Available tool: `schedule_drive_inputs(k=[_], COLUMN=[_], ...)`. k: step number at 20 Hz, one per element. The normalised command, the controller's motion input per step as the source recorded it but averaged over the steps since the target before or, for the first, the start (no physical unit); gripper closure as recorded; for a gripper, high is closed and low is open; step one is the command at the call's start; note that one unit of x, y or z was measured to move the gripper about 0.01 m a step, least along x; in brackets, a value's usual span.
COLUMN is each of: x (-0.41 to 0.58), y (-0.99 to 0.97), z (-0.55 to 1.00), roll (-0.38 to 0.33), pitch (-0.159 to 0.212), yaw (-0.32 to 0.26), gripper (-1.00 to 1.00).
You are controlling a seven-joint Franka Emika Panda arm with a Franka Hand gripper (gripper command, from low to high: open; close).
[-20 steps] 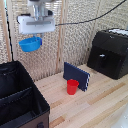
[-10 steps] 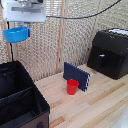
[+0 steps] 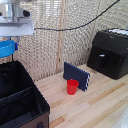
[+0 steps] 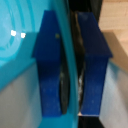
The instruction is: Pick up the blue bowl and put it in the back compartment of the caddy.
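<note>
Gripping the blue bowl (image 3: 7, 48) by its rim, claw (image 4: 71, 65) clenched on the wall with one finger (image 4: 50, 70) inside and the other outside. Hanging high above the caddy (image 3: 20, 100) at the exterior view's left, well clear of the desk (image 3: 95, 105). Pickup looking done; placement not yet. Needing to descend into the back compartment (image 3: 12, 77), then let go. Leaving the red cup (image 3: 72, 86), dark-blue box (image 3: 76, 76) and black machine (image 3: 111, 52) alone, toward the exterior view's right.
</note>
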Motion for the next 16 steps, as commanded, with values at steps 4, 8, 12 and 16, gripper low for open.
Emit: schedule_drive_inputs(k=[4, 8, 12, 16], x=[0.034, -0.016, -0.019, 0.074], y=[0.35, 0.25, 0.06, -0.01], z=[-0.39, -0.4, -0.27, 0.16], roll=[-0.202, -0.195, -0.115, 0.003], pitch=[-0.106, -0.088, 0.02, 0.015], yaw=[-0.016, 0.0, 0.0, -0.001], gripper=[1.0, 1.0, 1.0, -1.0])
